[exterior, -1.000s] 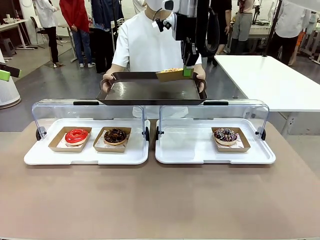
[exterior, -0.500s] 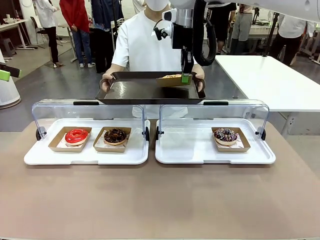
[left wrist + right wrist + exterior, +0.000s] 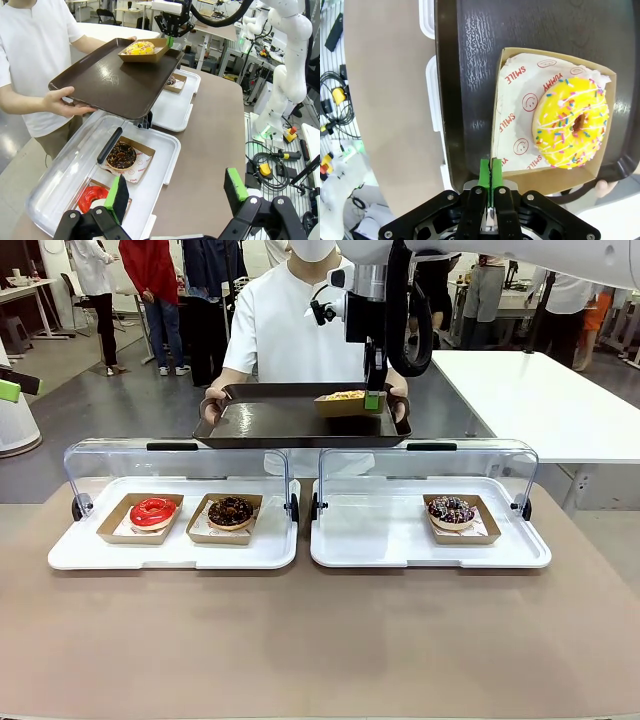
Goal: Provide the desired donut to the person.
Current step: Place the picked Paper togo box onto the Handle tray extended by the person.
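Pinching the near wall of the paper box (image 3: 512, 95), the right fingers (image 3: 484, 175) are clenched; the yellow donut (image 3: 570, 127) lies just beyond them, seemingly resting on the person's (image 3: 285, 330) brown tray (image 3: 270, 425). The left fingers (image 3: 117, 197) gape, far off.

A brown table (image 3: 320, 640) with a smooth matte top runs the width of the front view. Two white trays lie directly on it, side by side and just apart along the far half. The left white tray (image 3: 175, 558) sits at about ten o'clock from the table's middle and the right white tray (image 3: 385, 545) at about two o'clock. Each has a clear lid, the left lid (image 3: 110, 455) and the right lid (image 3: 480, 455), standing raised along its twelve o'clock edge.
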You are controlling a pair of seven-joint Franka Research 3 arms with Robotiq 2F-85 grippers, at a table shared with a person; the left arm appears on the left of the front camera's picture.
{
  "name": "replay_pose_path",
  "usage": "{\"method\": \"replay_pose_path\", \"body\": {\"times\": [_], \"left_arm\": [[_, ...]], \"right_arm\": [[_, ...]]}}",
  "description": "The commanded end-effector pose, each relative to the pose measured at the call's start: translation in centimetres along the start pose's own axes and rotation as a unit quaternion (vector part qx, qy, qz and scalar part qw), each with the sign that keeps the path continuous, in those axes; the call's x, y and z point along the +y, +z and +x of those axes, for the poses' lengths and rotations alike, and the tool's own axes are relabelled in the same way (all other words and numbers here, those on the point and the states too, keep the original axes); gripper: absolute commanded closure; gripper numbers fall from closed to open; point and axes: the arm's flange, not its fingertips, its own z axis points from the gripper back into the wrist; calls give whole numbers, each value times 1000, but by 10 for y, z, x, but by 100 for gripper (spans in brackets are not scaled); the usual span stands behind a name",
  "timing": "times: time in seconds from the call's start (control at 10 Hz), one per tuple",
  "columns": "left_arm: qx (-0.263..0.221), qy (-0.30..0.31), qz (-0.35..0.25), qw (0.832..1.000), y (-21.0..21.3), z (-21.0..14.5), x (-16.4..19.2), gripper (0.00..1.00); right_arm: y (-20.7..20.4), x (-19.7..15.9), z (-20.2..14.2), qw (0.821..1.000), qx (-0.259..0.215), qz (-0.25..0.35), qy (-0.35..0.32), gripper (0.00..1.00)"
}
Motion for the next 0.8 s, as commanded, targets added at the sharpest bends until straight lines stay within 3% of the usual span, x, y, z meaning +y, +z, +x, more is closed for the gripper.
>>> {"method": "replay_pose_path", "body": {"times": [0.0, 0.7], "left_arm": [[-4, 2, -1, 1000, 0, 2, -1, 0], [-4, 2, -1, 1000, 0, 2, -1, 0]], "right_arm": [[-1, -3, -1, 1000, -4, 3, 0, 98], [-13, -4, -13, 1000, -10, 24, 0, 98]]}}
